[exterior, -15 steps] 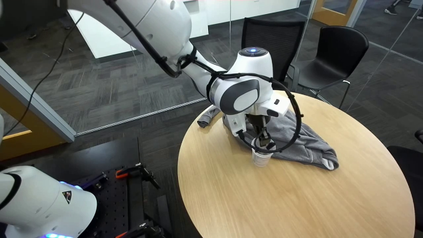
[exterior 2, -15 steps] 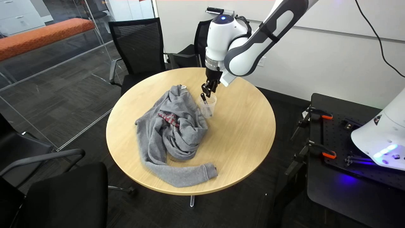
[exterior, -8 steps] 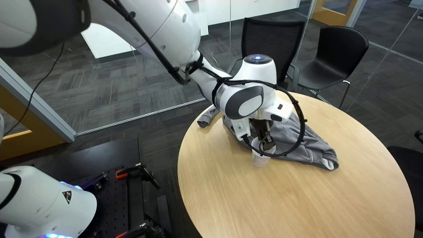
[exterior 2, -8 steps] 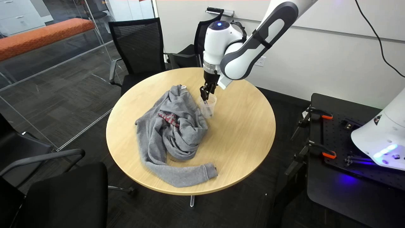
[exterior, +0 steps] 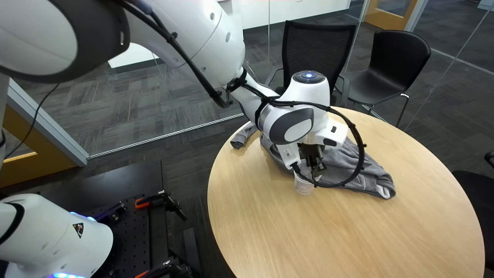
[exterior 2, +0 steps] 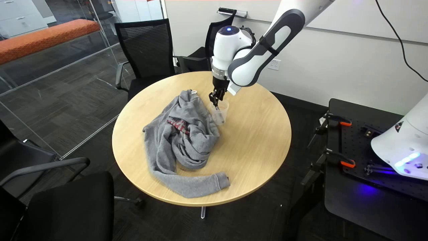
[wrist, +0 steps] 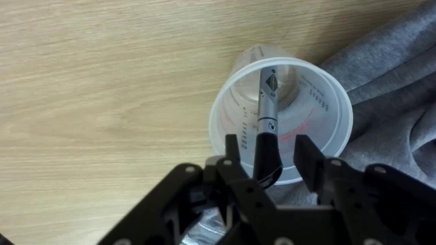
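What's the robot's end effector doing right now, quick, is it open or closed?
End effector: open, holding nothing; its jaws stand either side of the marker in the cup, with gaps showing.

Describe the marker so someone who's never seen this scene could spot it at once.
On the round wooden table stands a translucent plastic cup beside a gray sweatshirt. The marker leans inside, its black end seen between the jaws of the open gripper. Unlike cup or sweatshirt, it is slim and silver.

Grey marker (wrist: 267, 126); aslant in cup (wrist: 315, 117)
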{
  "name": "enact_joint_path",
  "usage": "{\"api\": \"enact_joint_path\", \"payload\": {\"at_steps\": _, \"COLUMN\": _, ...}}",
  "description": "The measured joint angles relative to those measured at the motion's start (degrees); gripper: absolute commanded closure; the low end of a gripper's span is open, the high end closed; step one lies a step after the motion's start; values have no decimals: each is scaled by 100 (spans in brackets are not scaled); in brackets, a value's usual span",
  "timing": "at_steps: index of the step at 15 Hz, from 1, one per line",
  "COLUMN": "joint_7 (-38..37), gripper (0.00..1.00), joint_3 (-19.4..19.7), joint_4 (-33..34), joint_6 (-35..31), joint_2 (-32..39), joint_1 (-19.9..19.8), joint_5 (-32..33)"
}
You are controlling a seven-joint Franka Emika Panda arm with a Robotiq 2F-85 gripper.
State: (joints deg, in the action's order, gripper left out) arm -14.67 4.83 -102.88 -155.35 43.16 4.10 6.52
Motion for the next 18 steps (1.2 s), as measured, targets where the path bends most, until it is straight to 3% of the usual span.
{"api": "enact_joint_path", "payload": {"at_steps": 5, "joint_7": 15, "gripper": 54, "joint_3": -7, "joint_4": 126, "joint_6": -181, "joint_2": 174, "joint_1": -6, "joint_5": -19}}
{"api": "enact_joint_path", "payload": {"at_steps": 7, "joint_7": 15, "gripper": 61, "joint_3": -7, "joint_4": 178, "joint_6": -217, "joint_2": 233, "joint_1": -6, "joint_5": -19}}
{"api": "enact_joint_path", "payload": {"at_steps": 8, "joint_7": 15, "gripper": 81, "joint_3": -7, "joint_4": 205, "joint_6": -225, "joint_2": 261, "joint_1": -6, "joint_5": -19}}
{"api": "enact_joint_path", "payload": {"at_steps": 9, "joint_7": 15, "gripper": 84, "joint_3": -7, "joint_4": 231, "joint_6": -231, "joint_2": 286, "joint_1": -6, "joint_5": -20}}
{"api": "enact_joint_path", "payload": {"at_steps": 11, "joint_7": 15, "gripper": 99, "joint_3": -7, "joint_4": 287, "joint_6": -235, "joint_2": 332, "joint_1": -7, "joint_5": -20}}
{"api": "enact_joint_path", "payload": {"at_steps": 13, "joint_7": 15, "gripper": 94, "joint_3": -7, "joint_4": 308, "joint_6": -265, "joint_2": 348, "joint_1": -7, "joint_5": -20}}
{"api": "enact_joint_path", "payload": {"at_steps": 18, "joint_7": 15, "gripper": 94, "joint_3": 13, "joint_4": 234, "joint_6": -612, "joint_2": 350, "joint_1": 4, "joint_5": -20}}
